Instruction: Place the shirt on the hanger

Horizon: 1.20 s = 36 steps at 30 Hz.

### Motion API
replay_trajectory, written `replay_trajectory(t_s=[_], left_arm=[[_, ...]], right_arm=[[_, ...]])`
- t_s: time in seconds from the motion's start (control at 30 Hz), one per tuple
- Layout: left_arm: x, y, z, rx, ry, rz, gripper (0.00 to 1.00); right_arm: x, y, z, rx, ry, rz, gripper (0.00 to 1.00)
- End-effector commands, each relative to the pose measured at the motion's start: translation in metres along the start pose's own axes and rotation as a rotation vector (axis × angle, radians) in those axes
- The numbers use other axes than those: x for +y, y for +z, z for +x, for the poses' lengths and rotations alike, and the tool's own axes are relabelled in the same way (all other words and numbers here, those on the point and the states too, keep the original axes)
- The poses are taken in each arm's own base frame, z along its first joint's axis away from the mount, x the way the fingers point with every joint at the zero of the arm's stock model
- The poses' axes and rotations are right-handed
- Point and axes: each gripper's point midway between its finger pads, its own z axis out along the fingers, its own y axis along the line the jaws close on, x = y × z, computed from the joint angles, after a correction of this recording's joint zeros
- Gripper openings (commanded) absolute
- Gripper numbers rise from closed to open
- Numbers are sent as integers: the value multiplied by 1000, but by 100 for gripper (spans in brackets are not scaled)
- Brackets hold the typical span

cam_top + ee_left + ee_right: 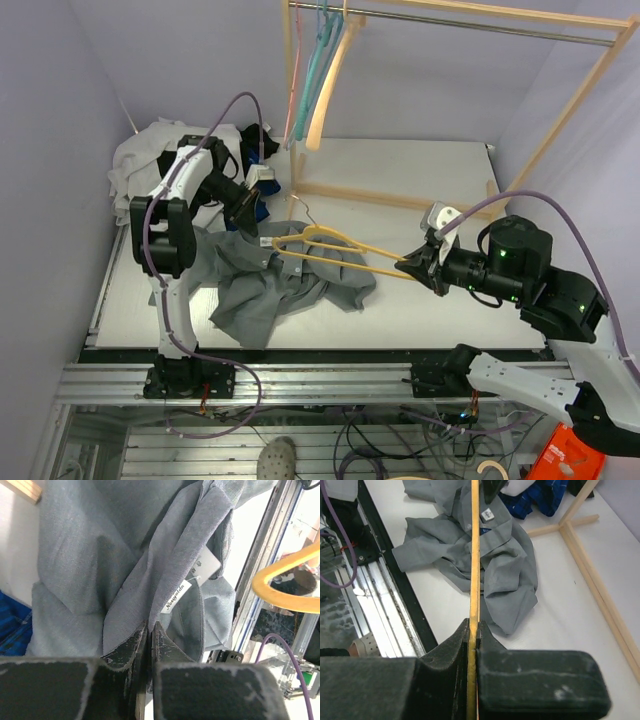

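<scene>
Gripping hanger [474,555] (shirt [100,555] pinched too).

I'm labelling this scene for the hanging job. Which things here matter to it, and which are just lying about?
In the job: grey shirt, pinched by the left pincer; yellow hanger, gripped by the right pincer.
Lying about: white garment; dark blue garment; pink hanger, teal hanger and cream hanger on the wooden rack.

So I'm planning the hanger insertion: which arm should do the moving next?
Probably right. The right gripper is clamped on the hanger, whose far end lies over the shirt near its neck label. The left gripper pinches fabric there and should just hold.
</scene>
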Motion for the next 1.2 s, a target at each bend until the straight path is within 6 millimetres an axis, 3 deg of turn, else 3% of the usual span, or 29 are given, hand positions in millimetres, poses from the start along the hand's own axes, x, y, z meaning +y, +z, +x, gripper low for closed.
replay_trajectory(t_s=[0.0, 0.27, 0.47, 0.9, 1.17], left_arm=[[-23, -29, -28, -54, 82, -82, 13], [-55, -34, -42, -50, 171, -115, 12], [-59, -36, -42, -43, 191, -130, 12], [-57, -37, -44, -25, 211, -152, 11], [-58, -38, -51, -39, 209, -153, 11]], right_arm=[[-7, 4, -10, -51, -57, 25, 0], [-15, 26, -18, -55, -135, 26, 0], [-26, 38, -24, -59, -189, 60, 0], [-25, 29, -56, -146, -212, 54, 0], [-21, 43, -33, -82, -221, 19, 0]])
